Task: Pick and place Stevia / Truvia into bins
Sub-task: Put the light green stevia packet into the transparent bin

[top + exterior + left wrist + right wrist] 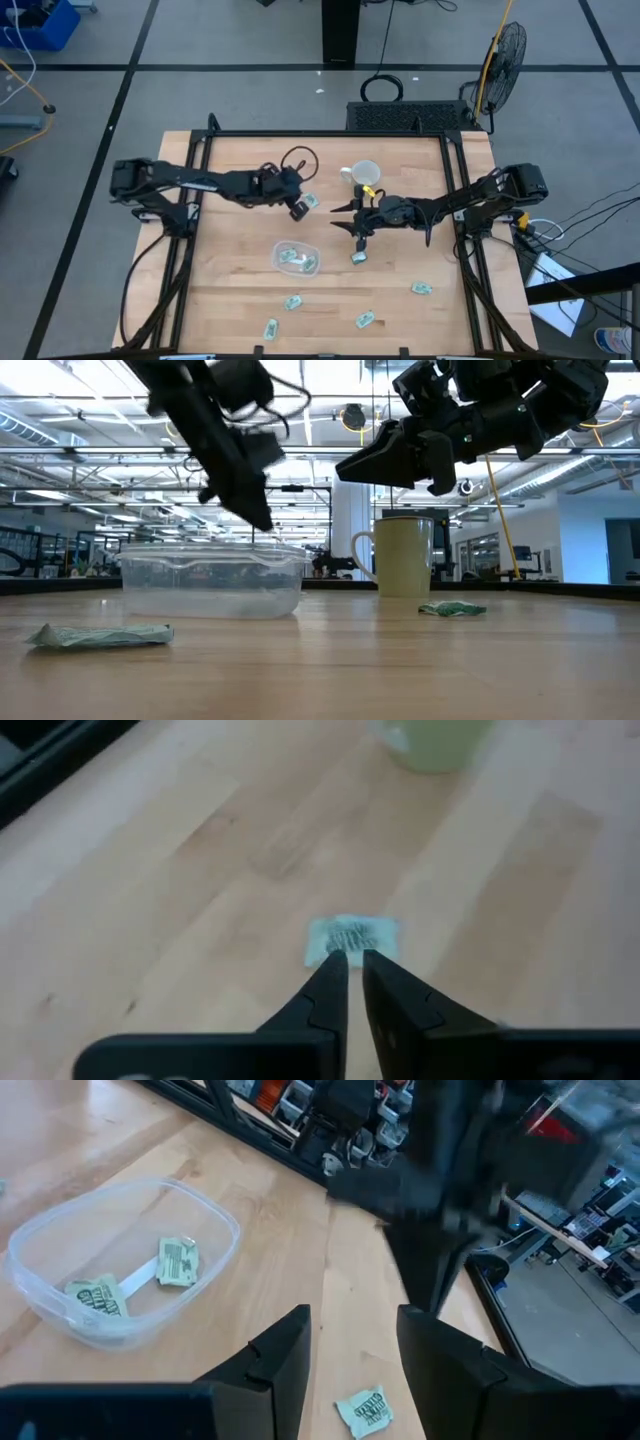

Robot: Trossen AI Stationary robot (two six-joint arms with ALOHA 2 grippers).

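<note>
Several pale green and white Stevia packets lie flat on the wooden table. One packet (pixel 310 201) (pixel 350 935) is just ahead of my left gripper (pixel 297 209) (pixel 350 968), whose fingers are shut to a thin slit and held above the table (pixel 262 520). Another packet (pixel 358 258) (pixel 365 1412) lies below my right gripper (pixel 351 226) (pixel 355 1350), which hangs open in the air (pixel 345 466) and holds nothing. The clear bin (pixel 296 257) (pixel 215 1220) (pixel 212 575) stands on the table with two packets (pixel 178 1262) showing inside.
A pale mug (pixel 365 175) (pixel 405 555) stands on the far side of both grippers. Loose packets lie toward the near edge (pixel 292 301), (pixel 270 327), (pixel 365 320) and to the right (pixel 421 288). A black cable loop (pixel 298 158) sticks up from my left arm's wrist.
</note>
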